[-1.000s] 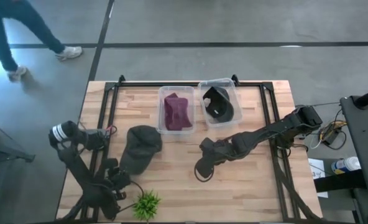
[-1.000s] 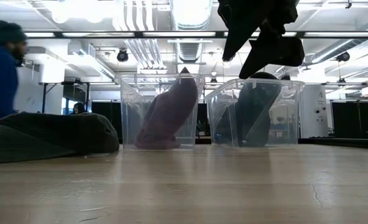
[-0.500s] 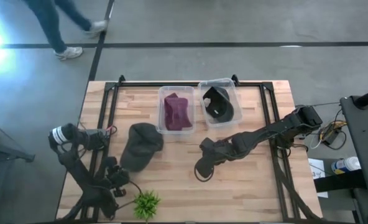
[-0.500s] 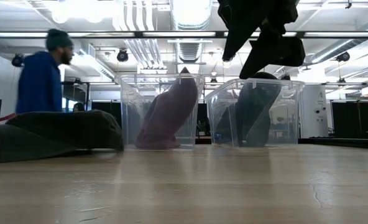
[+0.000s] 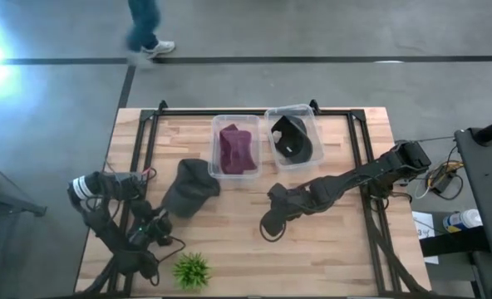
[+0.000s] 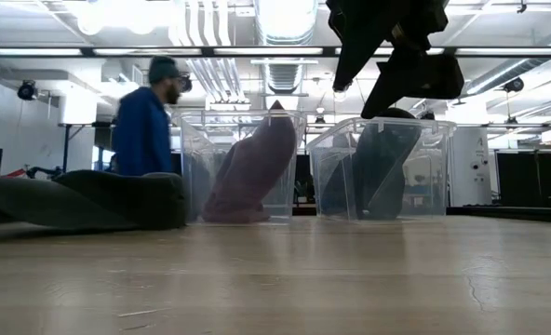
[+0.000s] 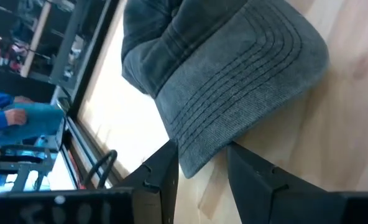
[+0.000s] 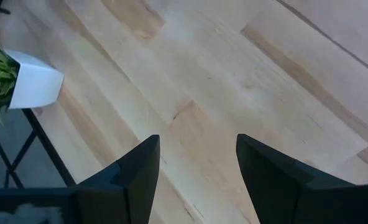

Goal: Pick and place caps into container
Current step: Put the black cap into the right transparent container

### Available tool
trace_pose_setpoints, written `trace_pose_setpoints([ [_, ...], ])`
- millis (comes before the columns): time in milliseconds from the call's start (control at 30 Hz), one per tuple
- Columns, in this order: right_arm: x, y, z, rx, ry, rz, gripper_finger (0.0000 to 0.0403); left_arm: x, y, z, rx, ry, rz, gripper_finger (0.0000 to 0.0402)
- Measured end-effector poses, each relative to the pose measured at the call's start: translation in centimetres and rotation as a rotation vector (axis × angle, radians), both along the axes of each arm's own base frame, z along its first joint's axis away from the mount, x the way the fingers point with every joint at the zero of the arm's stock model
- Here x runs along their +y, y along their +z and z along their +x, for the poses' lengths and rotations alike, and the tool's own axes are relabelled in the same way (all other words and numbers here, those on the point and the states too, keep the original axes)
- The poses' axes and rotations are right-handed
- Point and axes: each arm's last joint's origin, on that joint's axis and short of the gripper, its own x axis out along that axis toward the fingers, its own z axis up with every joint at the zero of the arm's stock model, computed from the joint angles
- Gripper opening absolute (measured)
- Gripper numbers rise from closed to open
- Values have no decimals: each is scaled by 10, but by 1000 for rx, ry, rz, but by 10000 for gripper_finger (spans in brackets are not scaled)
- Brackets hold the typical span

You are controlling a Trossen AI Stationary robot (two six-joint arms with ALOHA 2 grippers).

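Observation:
A dark grey-olive cap (image 5: 192,184) lies on the table to the left of the tubs; it also shows at the left of the low view (image 6: 80,198). My left gripper (image 5: 156,226) is at its near-left end, open around its brim. A maroon cap (image 5: 236,149) sits in the left clear tub (image 5: 214,148). Another dark cap (image 5: 292,139) sits in the right clear tub (image 5: 316,133). My right gripper (image 5: 267,228) hangs open and empty above the bare table near the middle. The cap's brim has its front edge (image 7: 196,155) between the two fingers (image 7: 162,177). The fingers come at a slant from the table's near-left side. The crown (image 6: 117,191) rests on the table, and the brim's top faces up.
A small green plant in a white pot (image 5: 192,270) stands near the front edge, close to my left arm; it also shows in the right wrist view (image 8: 13,81). A person (image 6: 145,126) walks past beyond the table's far side. Bare wood lies in front of the tubs.
My left gripper has moved toward the table's far edge, toward the tubs. The grey-olive cap has slid with it along the table, closer to the left tub. The person has walked on behind the table. My right arm has kept still.

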Motion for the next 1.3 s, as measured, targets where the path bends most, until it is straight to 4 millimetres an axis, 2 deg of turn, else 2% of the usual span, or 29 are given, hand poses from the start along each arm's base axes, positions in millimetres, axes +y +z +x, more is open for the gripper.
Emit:
trace_pose_setpoints([
  [500, -1, -3, -6, 71, 14, 3, 208, 21, -10, 4, -94, -142, 153, 126],
  [800, -1, -4, -7, 84, 18, 1, 208, 35, -17, 3, -154, -314, 291, 126],
  [1067, -1, -4, -7, 97, 28, 16, 208, 47, -20, 5, -97, -273, 317, 124],
  [1167, -1, -5, -9, 115, 28, 11, 208, 46, -17, 11, -48, -276, 322, 106],
  [1300, -1, -5, -9, 118, 26, 11, 208, 47, -9, 19, -44, -236, 288, 53],
])
